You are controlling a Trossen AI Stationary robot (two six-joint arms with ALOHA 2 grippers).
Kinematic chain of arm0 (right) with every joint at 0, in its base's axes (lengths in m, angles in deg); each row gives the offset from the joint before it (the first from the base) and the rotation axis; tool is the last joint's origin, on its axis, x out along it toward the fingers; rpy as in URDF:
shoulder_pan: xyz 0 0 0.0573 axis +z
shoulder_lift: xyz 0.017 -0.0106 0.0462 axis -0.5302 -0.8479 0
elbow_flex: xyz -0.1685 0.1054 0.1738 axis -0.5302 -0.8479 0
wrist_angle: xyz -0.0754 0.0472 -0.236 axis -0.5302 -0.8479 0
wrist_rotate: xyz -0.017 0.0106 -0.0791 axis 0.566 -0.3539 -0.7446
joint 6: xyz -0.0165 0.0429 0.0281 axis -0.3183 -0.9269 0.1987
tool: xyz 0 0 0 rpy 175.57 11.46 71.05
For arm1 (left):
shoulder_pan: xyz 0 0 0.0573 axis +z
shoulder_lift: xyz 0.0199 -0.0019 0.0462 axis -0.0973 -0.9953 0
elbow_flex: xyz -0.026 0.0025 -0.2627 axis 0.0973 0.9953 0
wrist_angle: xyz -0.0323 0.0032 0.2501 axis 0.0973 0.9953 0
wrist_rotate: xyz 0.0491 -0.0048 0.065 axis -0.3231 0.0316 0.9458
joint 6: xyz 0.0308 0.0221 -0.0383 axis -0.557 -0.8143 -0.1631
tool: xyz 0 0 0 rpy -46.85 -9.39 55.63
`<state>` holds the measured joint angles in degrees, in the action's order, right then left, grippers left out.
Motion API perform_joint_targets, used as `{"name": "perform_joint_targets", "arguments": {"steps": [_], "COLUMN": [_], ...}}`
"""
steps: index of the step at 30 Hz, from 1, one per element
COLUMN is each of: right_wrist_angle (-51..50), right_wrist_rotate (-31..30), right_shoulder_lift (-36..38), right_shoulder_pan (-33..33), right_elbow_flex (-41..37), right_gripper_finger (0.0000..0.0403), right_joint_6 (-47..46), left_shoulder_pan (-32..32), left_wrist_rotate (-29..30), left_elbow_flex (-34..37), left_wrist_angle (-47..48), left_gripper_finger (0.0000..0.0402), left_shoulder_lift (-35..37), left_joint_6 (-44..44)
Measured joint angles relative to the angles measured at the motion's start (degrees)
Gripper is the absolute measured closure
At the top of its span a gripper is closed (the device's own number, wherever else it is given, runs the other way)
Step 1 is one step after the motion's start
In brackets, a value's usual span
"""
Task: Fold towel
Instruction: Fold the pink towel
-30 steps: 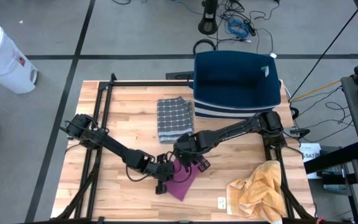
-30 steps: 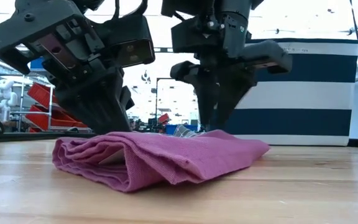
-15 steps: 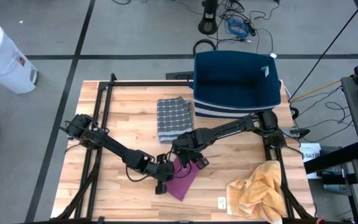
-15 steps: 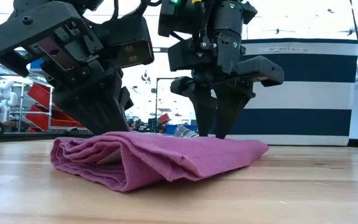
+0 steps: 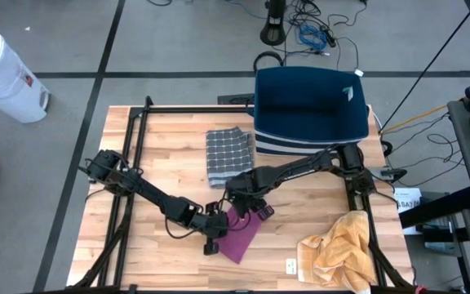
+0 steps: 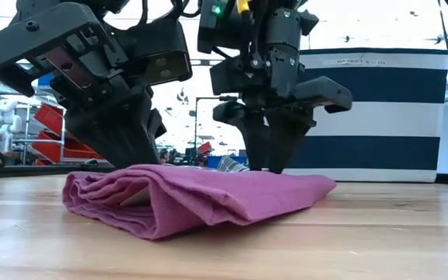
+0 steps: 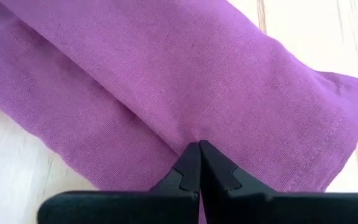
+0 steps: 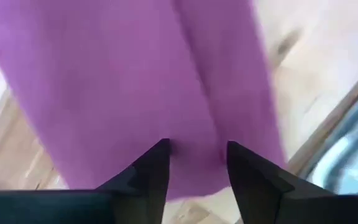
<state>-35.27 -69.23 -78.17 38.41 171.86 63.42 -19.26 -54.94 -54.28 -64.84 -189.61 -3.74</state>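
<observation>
A purple towel [image 5: 241,235] lies folded in several layers on the wooden table, near its middle front; it also shows in the low view [image 6: 201,194]. My left gripper [image 7: 199,148] is shut, its tips down on the towel's left part [image 6: 134,165]. My right gripper [image 8: 197,149] stands open over the towel's far part [image 6: 264,167], pointing almost straight down, with its tips at the cloth. My left gripper presses its shut fingertips [image 7: 191,163] down on the towel's top layer, at a lengthwise crease [image 7: 185,134]. It comes slanting down from the table's left side. The towel lies flat on the table under it. My right gripper touches the towel's top [image 8: 194,124] with both spread fingertips [image 6: 257,159], coming from above. A soft ridge of cloth runs between the fingers. Whether any cloth is pinched I cannot tell. The towel stays flat on the table.
A folded grey checked towel [image 5: 229,155] lies just beyond the purple one. A blue-and-white striped basket [image 5: 311,110] stands at the far right. A crumpled yellow towel [image 5: 341,249] lies at the near right corner, with a small white tag [image 5: 290,265] beside it.
My right gripper has shifted a little toward the table's left and sunk onto the purple towel's far part. The towel has stayed where it was.
</observation>
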Motion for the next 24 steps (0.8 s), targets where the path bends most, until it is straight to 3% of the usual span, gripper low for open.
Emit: {"name": "perform_joint_targets", "arguments": {"steps": [12, 24], "right_wrist_angle": [-0.87, -3.02], "right_wrist_rotate": [2.45, 2.32], "right_shoulder_lift": [-2.15, -1.58], "right_shoulder_pan": [0.44, 0.47], "right_elbow_flex": [0.0, -0.01], "right_gripper_finger": [0.0338, 0.0335], "right_joint_6": [0.31, -0.51], "left_shoulder_pan": [0.0, 0.04], "left_wrist_rotate": [0.07, 0.24], "left_elbow_flex": [0.0, 0.0], "left_wrist_angle": [0.55, 0.97], "left_gripper_finger": [0.0401, 0.0401], "left_shoulder_lift": [0.0, 0.0], "left_joint_6": [0.07, 0.09]}}
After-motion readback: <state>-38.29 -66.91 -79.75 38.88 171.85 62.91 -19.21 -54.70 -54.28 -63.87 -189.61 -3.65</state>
